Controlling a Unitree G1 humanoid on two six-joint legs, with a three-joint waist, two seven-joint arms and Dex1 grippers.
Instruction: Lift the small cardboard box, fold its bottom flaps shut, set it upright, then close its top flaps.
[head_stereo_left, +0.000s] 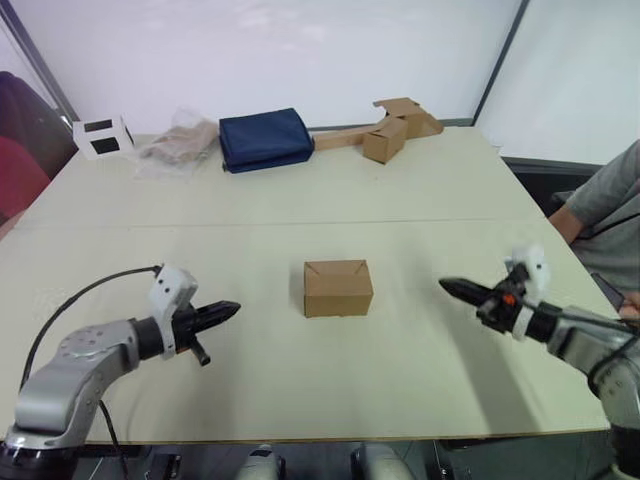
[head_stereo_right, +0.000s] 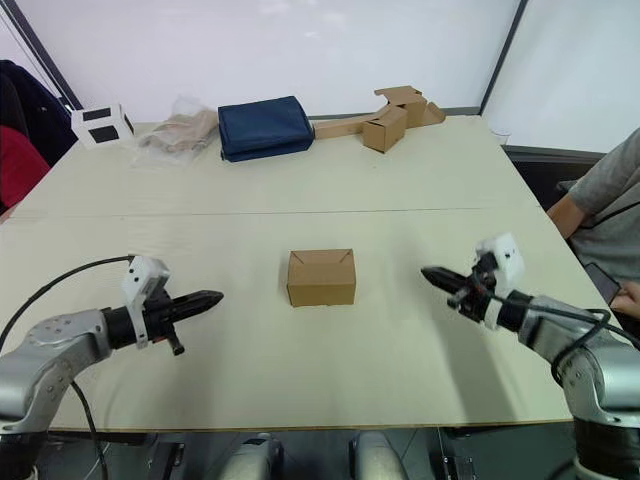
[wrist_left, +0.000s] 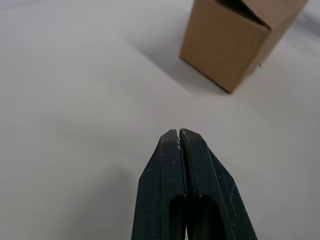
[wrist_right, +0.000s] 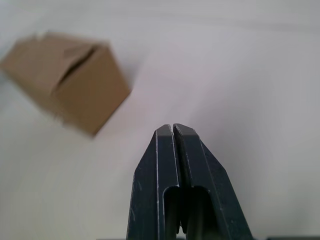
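Sitting mid-table (head_stereo_left: 120, 200), the box (head_stereo_left: 338, 288) rests on its own with its flaps folded shut, touched by neither arm. I see my left gripper (head_stereo_left: 228, 311) off to its left and my right gripper (head_stereo_left: 449, 286) off to its right, both pinched closed.

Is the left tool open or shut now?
Shut: the left tool has its two black fingers pressed together, holding nothing.
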